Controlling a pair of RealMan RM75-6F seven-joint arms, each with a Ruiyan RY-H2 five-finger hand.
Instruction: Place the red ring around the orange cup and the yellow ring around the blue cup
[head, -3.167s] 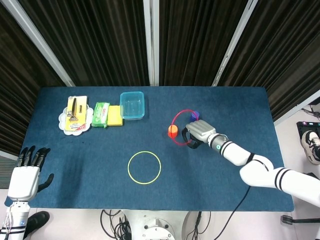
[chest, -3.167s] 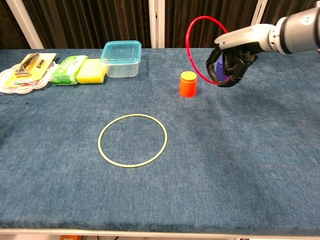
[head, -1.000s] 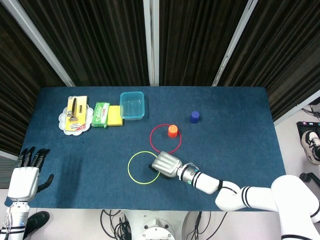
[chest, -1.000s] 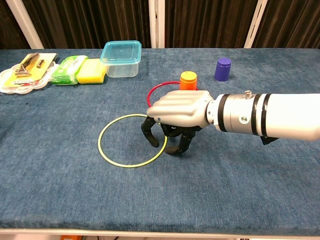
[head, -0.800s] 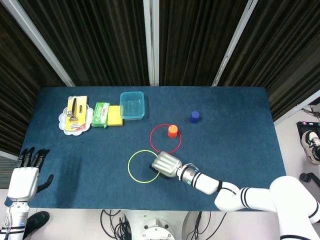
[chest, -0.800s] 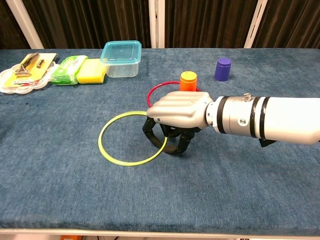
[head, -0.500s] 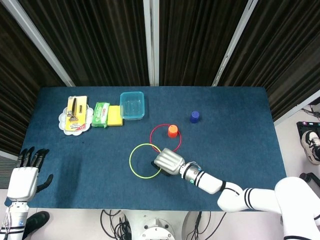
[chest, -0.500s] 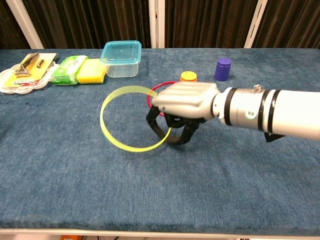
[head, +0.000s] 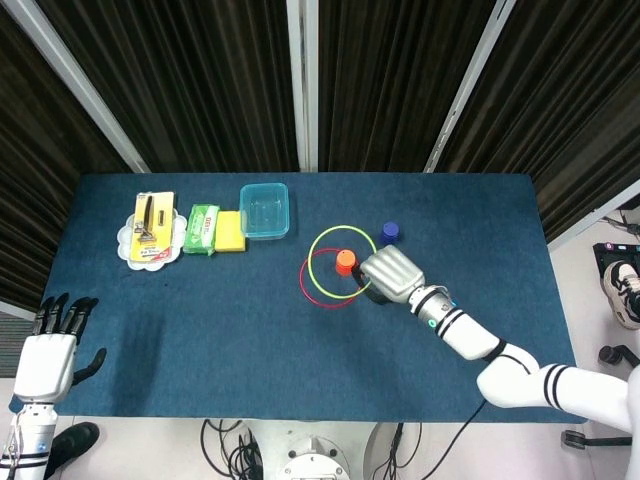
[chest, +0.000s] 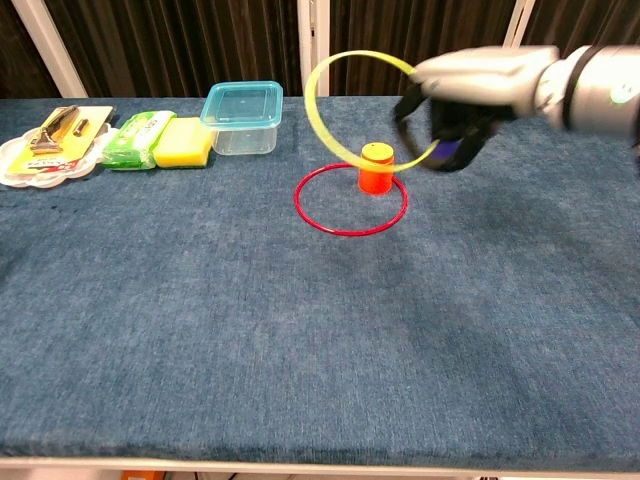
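The red ring (head: 318, 295) (chest: 340, 228) lies flat on the blue cloth around the orange cup (head: 346, 262) (chest: 376, 168). My right hand (head: 390, 273) (chest: 470, 85) holds the yellow ring (head: 322, 244) (chest: 330, 62) in the air by its right edge, tilted above the orange cup. The blue cup (head: 390, 232) (chest: 449, 151) stands just behind the hand, mostly hidden by the fingers in the chest view. My left hand (head: 52, 352) hangs off the table's front left corner with its fingers spread and nothing in it.
At the back left stand a clear blue tub (head: 264, 210) (chest: 243, 117), a yellow sponge (head: 230, 232) (chest: 184, 141), a green packet (head: 202, 229) (chest: 137, 139) and a white plate with a razor pack (head: 151, 228) (chest: 45, 147).
My right hand has lifted the yellow ring off the cloth and carried it back and to the right, over the orange cup toward the blue cup. The left hand has not moved.
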